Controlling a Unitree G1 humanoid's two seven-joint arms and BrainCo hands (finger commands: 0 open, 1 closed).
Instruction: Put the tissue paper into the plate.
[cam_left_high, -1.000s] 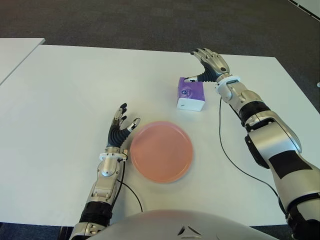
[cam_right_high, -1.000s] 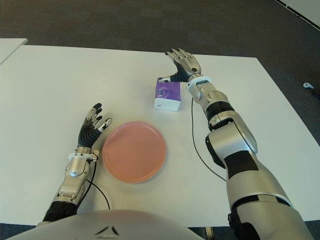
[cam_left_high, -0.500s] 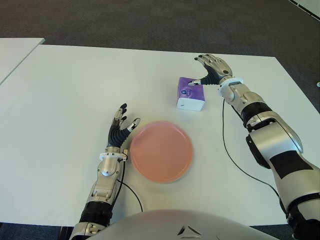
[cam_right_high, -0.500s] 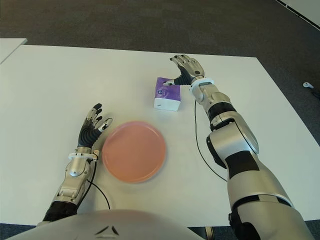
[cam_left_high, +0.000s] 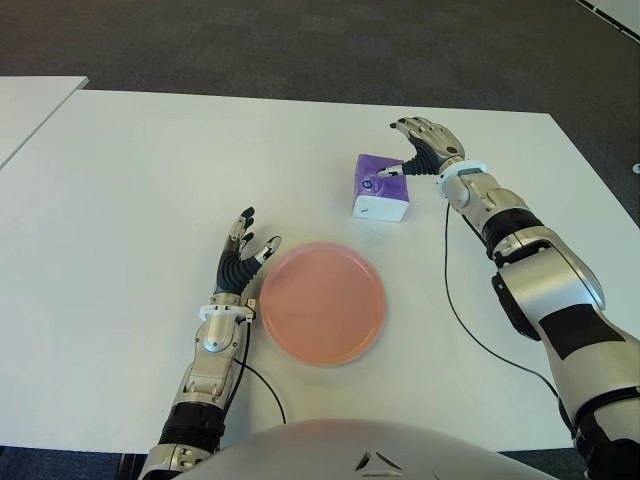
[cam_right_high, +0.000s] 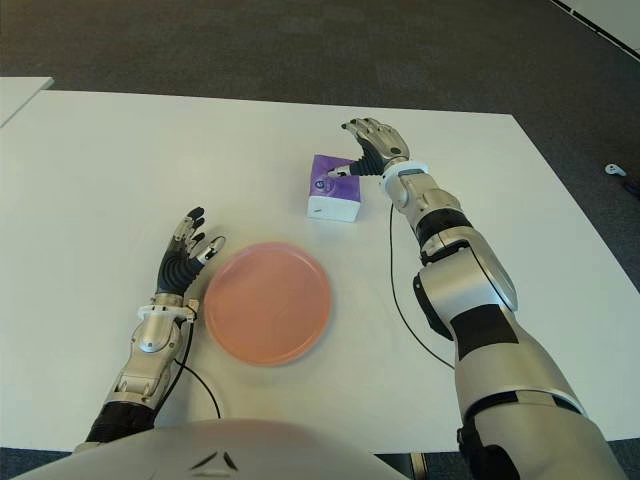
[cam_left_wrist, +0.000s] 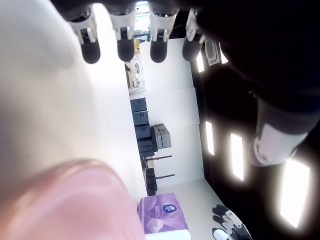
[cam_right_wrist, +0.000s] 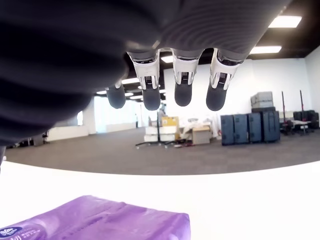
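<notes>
A purple and white tissue pack (cam_left_high: 381, 187) lies on the white table (cam_left_high: 130, 190), a little beyond the pink plate (cam_left_high: 323, 301). My right hand (cam_left_high: 414, 152) hovers just to the pack's right and over its far end, fingers spread, with the thumb reaching toward the pack's top. In the right wrist view the fingertips (cam_right_wrist: 183, 94) hang in the air above the purple pack (cam_right_wrist: 100, 222), holding nothing. My left hand (cam_left_high: 243, 254) shows beside the plate's left rim, fingers spread and empty. The left wrist view shows the plate (cam_left_wrist: 65, 200) and the pack (cam_left_wrist: 162, 212) beyond it.
A black cable (cam_left_high: 452, 290) runs over the table along my right arm. A second white table (cam_left_high: 25, 105) stands at the far left. Dark carpet (cam_left_high: 300, 40) lies past the table's far edge.
My right hand has drifted nearer and lower along the pack's right side, its fingers still spread. The pack, the plate and my left hand have stayed put.
</notes>
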